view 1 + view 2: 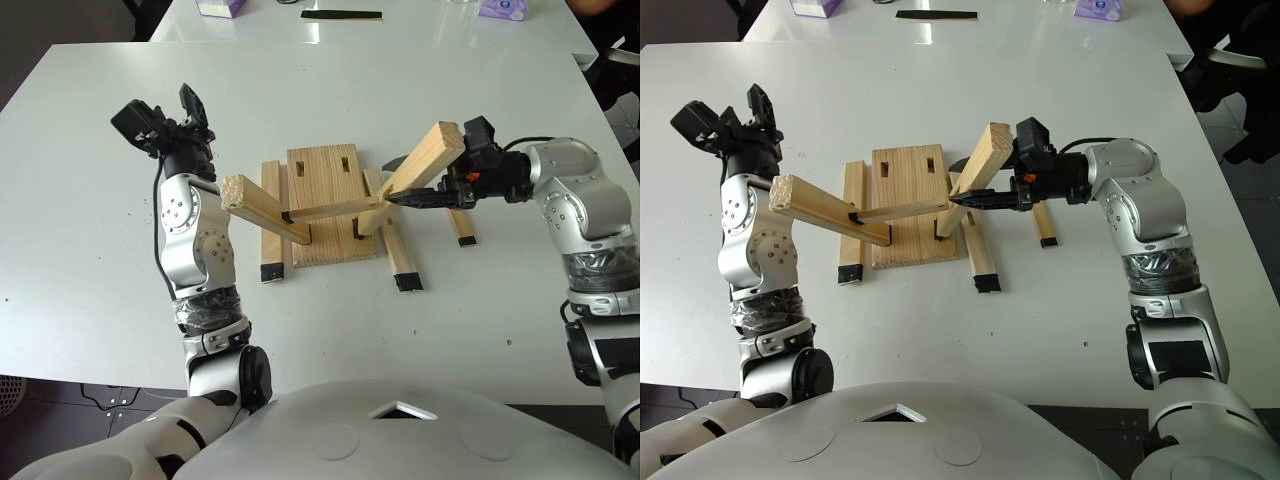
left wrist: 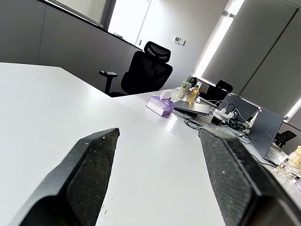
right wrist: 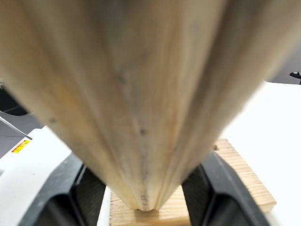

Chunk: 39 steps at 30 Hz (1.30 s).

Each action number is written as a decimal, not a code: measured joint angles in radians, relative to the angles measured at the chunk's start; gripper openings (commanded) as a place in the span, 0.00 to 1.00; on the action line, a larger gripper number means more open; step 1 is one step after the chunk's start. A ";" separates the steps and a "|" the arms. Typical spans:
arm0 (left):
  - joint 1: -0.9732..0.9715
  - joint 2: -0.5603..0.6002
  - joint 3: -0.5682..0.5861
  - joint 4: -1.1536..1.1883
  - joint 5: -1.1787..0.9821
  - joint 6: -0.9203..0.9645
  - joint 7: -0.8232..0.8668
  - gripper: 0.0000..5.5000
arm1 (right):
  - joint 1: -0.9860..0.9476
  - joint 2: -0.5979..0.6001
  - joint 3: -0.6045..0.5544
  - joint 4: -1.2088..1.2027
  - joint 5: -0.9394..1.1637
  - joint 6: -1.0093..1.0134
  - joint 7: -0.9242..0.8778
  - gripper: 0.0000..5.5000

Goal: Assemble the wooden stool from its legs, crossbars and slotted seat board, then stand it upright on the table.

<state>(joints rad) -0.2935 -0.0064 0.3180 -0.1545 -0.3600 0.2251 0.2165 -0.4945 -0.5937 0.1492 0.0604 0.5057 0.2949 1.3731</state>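
The slotted seat board (image 1: 322,170) lies flat mid-table. Over it tilts an H-shaped piece: two legs joined by a crossbar (image 1: 335,210). My right gripper (image 1: 402,198) is shut on that piece's right leg (image 1: 428,158), whose wood fills the right wrist view (image 3: 141,94) between the fingers (image 3: 77,193). The piece's left leg (image 1: 262,210) sticks out toward my left arm. My left gripper (image 1: 190,108) is raised beside that leg's end, open and holding nothing, its fingers (image 2: 89,174) wide apart.
Two loose legs (image 1: 270,228) (image 1: 398,250) lie flat on either side of the seat board, and a shorter stick (image 1: 462,228) lies under my right forearm. A black strip (image 1: 340,15) and purple boxes (image 1: 220,8) sit on the far table.
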 measured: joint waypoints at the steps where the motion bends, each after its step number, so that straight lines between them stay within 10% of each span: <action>1: 0.001 -0.001 -0.001 0.001 0.002 -0.003 0.000 0.57 | -0.006 0.000 0.003 0.015 -0.004 -0.012 0.006 0.37; 19: 0.081 0.052 -0.053 -0.316 0.075 0.057 -0.019 0.57 | -0.070 -0.007 0.079 0.010 -0.080 -0.009 0.030 0.37; 28: -0.127 0.177 -0.368 -0.750 0.040 0.428 -0.116 0.57 | -0.046 -0.003 0.077 -0.007 -0.088 0.009 -0.056 0.37; 39: 0.108 0.169 -0.492 -0.700 0.043 0.513 -0.158 0.57 | 0.003 0.018 0.079 -0.082 -0.120 -0.019 -0.159 0.37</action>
<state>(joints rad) -0.1857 0.1629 -0.1736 -0.8546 -0.3167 0.7386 0.0590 -0.4917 -0.5756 0.2287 -0.0215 0.3852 0.2759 1.2144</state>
